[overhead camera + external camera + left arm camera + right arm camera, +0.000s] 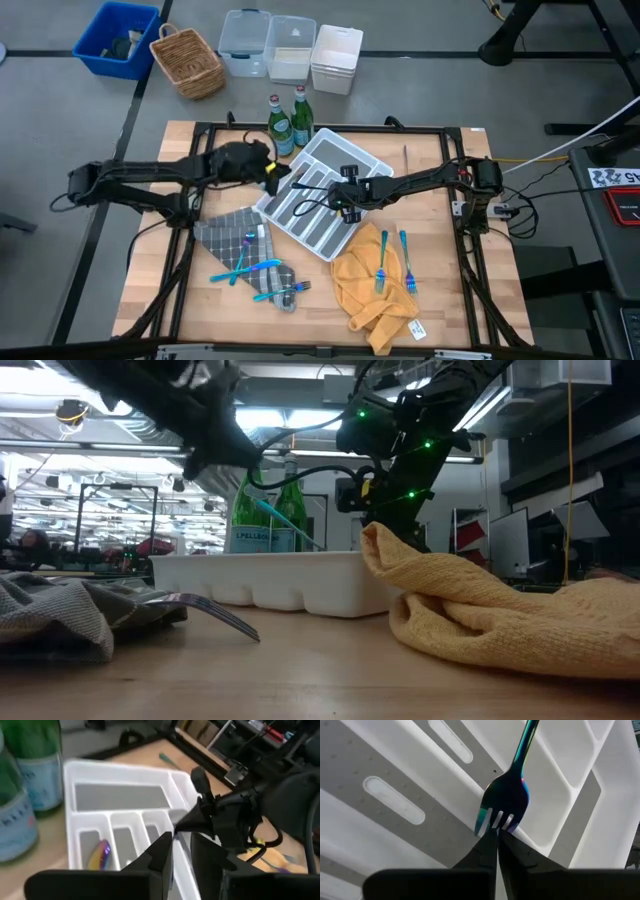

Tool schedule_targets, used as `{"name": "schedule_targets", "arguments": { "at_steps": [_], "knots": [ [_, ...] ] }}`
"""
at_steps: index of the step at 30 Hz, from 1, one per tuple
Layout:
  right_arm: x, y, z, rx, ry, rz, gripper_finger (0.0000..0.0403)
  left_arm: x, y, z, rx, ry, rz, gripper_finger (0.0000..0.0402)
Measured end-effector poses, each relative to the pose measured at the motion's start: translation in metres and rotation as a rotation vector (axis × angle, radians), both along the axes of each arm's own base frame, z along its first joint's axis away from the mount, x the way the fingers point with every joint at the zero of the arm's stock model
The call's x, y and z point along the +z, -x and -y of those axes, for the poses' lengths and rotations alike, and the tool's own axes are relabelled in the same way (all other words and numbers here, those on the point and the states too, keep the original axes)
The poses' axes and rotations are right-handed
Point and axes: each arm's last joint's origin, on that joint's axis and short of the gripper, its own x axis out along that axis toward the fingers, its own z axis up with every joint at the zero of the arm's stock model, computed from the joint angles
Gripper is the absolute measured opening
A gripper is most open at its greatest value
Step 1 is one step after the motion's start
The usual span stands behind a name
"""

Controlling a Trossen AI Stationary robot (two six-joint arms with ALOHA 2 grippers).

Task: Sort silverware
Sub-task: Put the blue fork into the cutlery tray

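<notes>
A white compartment tray (322, 228) lies slantwise at the table's middle. My right gripper (338, 200) hangs over it, shut on a dark blue fork (506, 795). My left gripper (272, 178) is over the tray's left corner, part open and empty. An iridescent utensil (100, 855) lies in one long compartment. Several blue and teal utensils (255, 270) lie on a grey cloth (225, 235) at the near left. Two forks (395, 262) lie on a yellow cloth (375, 290) at the near right. My left gripper holds nothing. The fork's handle slants up from my right gripper. My right gripper pinches the fork's tine end (492, 822) between its two fingertips. The handle (527, 735) points away from the fingers, over the tray's dividers.
Two green bottles (287, 120) stand at the tray's far side. A thin dark stick (405, 158) lies at the far right of the table. Beyond the table are a wicker basket (187, 62), a blue bin (115, 40) and clear and white containers (290, 48).
</notes>
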Motion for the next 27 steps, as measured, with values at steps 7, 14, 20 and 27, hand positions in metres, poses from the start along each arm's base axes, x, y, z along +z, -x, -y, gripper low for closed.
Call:
{"name": "schedule_targets", "arguments": {
  "at_steps": [7, 14, 20, 27],
  "knots": [
    [0.000, 0.000, 0.000, 0.000, 0.000, 0.000, 0.0021, -0.015, -0.003, -0.019, -0.083, 0.160, -0.026, 0.0103],
    [0.000, 0.000, 0.000, 0.000, 0.000, 0.001, 0.0021, -0.033, -0.011, -0.022, -0.120, 0.258, -0.093, 0.0161],
    [0.000, 0.000, 0.000, 0.000, 0.000, 0.001, 0.0021, -0.038, -0.014, -0.022, -0.135, 0.298, -0.106, 0.0168],
    [0.000, 0.000, 0.000, 0.000, 0.000, 0.001, 0.0021, -0.038, -0.014, -0.022, -0.136, 0.295, -0.105, 0.0168]
  ]
}}
